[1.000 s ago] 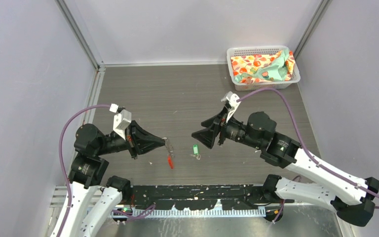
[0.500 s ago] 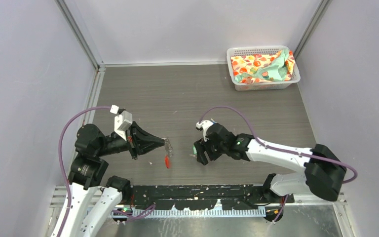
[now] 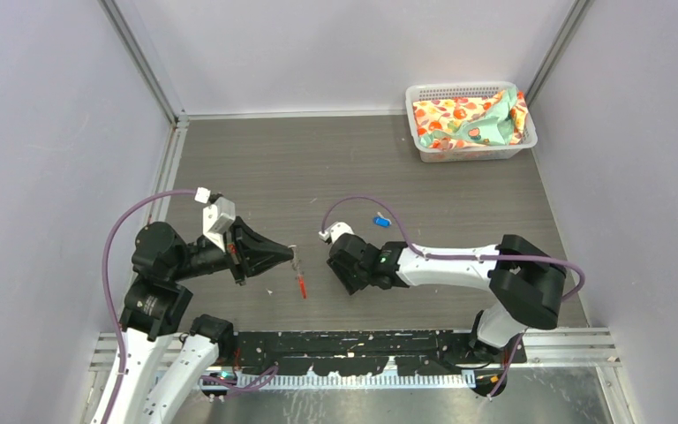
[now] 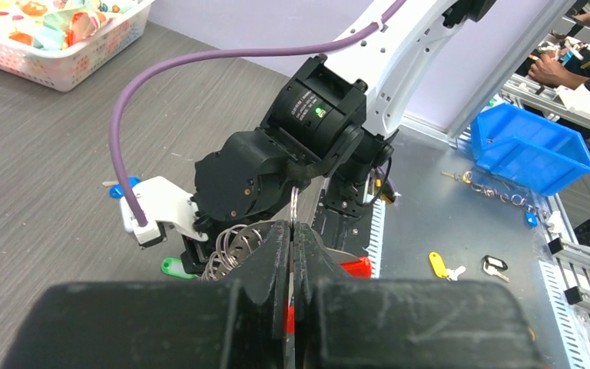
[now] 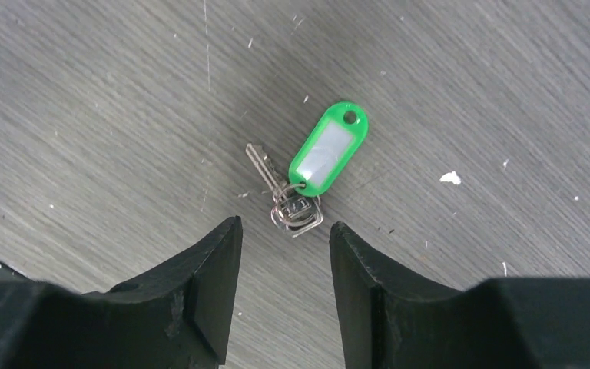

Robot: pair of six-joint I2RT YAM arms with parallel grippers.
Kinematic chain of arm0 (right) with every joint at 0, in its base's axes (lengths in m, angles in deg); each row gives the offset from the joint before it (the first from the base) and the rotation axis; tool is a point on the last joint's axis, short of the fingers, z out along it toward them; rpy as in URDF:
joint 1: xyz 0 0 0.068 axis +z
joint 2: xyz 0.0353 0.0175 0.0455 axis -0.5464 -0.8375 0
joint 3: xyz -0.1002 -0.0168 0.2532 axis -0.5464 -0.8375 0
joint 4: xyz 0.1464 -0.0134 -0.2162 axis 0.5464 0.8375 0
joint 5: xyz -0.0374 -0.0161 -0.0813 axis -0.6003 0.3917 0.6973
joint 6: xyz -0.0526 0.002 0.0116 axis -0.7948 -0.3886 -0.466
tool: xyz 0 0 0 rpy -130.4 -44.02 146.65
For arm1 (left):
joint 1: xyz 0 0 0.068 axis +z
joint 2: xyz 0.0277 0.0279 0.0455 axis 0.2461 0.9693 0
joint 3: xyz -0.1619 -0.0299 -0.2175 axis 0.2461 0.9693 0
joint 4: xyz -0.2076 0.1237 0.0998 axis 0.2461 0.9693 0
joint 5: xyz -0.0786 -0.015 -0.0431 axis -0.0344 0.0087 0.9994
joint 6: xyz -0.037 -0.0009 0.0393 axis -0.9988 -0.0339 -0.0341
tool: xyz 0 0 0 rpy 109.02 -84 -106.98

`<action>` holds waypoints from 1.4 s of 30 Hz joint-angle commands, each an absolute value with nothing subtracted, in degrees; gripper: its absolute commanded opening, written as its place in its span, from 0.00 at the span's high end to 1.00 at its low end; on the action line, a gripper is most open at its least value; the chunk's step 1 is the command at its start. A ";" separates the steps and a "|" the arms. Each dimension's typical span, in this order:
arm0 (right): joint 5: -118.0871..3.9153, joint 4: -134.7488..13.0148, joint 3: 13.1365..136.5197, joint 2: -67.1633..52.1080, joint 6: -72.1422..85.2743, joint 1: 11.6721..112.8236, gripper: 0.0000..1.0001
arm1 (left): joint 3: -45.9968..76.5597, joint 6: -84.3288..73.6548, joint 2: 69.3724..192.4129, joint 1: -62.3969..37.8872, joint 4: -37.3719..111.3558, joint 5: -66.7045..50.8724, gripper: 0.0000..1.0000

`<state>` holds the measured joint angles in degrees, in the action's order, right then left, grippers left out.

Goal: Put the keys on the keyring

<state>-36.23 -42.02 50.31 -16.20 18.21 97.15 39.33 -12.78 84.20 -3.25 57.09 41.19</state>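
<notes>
My left gripper (image 3: 293, 257) is shut on the keyring's thin silvery wire (image 4: 294, 211) and holds it off the table. Its wire loops (image 4: 233, 243) hang to the left and the red tag (image 3: 301, 285) hangs below, also showing in the left wrist view (image 4: 355, 267). My right gripper (image 5: 284, 227) is open and points down just above the green key (image 5: 327, 151), which lies flat with its silvery blade (image 5: 262, 167) and small ring between the fingertips' line. In the top view the right wrist (image 3: 350, 265) hides this key. The blue key (image 3: 381, 221) lies on the table behind the right wrist.
A white basket (image 3: 424, 92) with a colourful packet stands at the back right corner. The black rail (image 3: 362, 340) runs along the table's near edge. In the left wrist view a blue bin (image 4: 526, 146) and loose keys (image 4: 445, 267) lie off the table.
My right arm has swung down and to the left, and now points down over the green key. The blue key has come into view. My left gripper has held the keyring almost still.
</notes>
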 commanded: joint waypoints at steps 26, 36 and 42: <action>-36.59 -38.04 57.30 -24.93 19.06 97.60 0.61 | 35.66 -11.68 82.72 -3.16 56.94 39.02 1.00; -34.62 -38.43 57.21 -21.30 18.44 97.61 0.83 | 35.31 -11.78 81.90 -3.16 57.21 39.55 1.00; -33.68 -38.91 56.66 -19.02 17.52 97.43 0.99 | 35.50 -12.08 81.77 -3.16 57.14 39.55 1.00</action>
